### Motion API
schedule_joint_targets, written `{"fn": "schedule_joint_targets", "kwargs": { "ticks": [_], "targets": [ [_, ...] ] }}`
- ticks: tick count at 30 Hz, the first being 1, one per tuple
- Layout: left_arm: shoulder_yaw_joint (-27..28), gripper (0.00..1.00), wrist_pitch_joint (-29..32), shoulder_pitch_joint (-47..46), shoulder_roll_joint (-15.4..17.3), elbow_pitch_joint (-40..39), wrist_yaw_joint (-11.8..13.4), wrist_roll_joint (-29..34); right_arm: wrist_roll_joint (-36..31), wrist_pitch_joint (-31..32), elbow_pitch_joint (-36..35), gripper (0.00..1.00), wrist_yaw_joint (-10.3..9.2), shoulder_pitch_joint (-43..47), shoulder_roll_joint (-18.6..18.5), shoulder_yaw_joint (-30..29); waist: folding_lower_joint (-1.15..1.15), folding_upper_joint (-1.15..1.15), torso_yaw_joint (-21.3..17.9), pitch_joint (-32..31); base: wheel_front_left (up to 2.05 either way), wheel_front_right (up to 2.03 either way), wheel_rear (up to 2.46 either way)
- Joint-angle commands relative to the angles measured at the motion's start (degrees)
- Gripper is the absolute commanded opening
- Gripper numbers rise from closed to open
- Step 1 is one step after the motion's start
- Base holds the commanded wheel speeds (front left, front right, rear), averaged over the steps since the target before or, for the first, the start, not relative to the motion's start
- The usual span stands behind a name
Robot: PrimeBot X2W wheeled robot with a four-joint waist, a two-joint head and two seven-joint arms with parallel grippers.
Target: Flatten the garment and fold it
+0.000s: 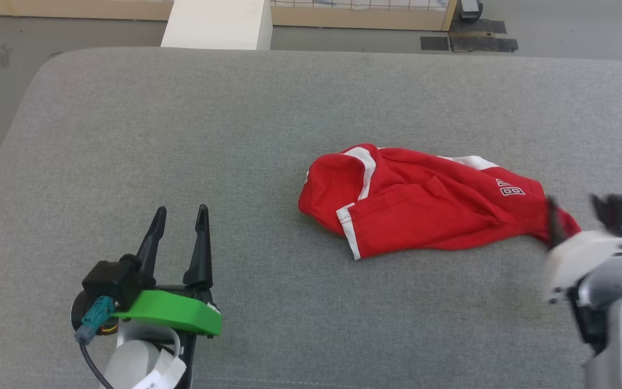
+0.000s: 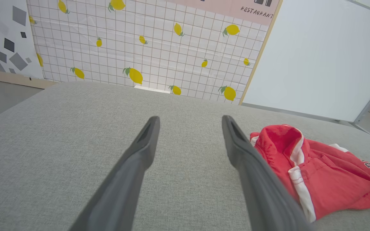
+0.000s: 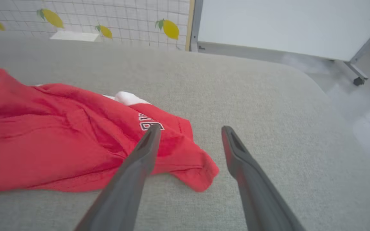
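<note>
1. Just ahead of right pincer (image 3: 190,127), toward its left finger: garment (image 1: 419,210), red with white stripes. Lies crumpled on grey cushion (image 1: 181,108), neither flat nor folded.
2. Right pincer: stands open, fingers spread wide, grips nothing. Garment's corner shows between the two fingers in wrist view; contact cannot be told. Looks blurred in head view.
3. Just past that left fingertip: white lettering (image 3: 145,120) on red cloth.
4. Left pincer (image 1: 181,208): stands open as well, empty, above bare cushion.
5. Right of left pincer, well apart from its fingers: garment's bunched end with white trim. Touches neither finger.
</note>
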Motion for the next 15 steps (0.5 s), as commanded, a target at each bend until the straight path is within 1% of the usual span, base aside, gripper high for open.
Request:
{"fn": "schedule_joint_targets", "kwargs": {
  "ticks": [1, 4, 7, 10, 15],
  "targets": [
    [0.1, 1.00, -0.2, -0.6, -0.2, -0.1, -0.3, 0.6, 1.1, -1.8, -2.8, 1.00, -0.08, 1.4, 0.6, 4.2, 0.00, 0.00, 0.0, -0.1, 0.00, 0.00, 0.00],
    [0.1, 1.00, -0.2, -0.8, -0.2, -0.4, -0.3, 0.6, 2.8, -3.7, -7.7, 1.00, -0.08, 2.7, 0.7, 15.0, 0.00, 0.00, 0.2, 0.2, 0.00, 0.00, 0.00],
    [-0.1, 1.00, -0.2, -1.5, -0.2, -0.8, -0.3, 0.5, 3.7, -4.2, -8.7, 1.00, -0.08, 1.7, 0.7, 23.1, 0.00, 0.00, 0.8, 1.2, 0.00, 0.00, 0.00],
    [-0.7, 1.00, -0.2, -2.2, -0.2, -1.4, -0.3, 0.1, 3.9, -3.4, -5.5, 1.00, -0.08, -1.2, 0.7, 29.1, 0.00, 0.00, 2.1, 2.6, 0.00, 0.00, 0.00],
    [-1.6, 1.00, -0.2, -3.4, -0.2, -1.6, -0.2, -0.8, 1.9, -0.1, 3.9, 1.00, -0.08, -6.5, 0.7, 33.7, 0.00, 0.00, 4.2, 4.7, 0.00, 0.00, 0.00]
  ]
}}
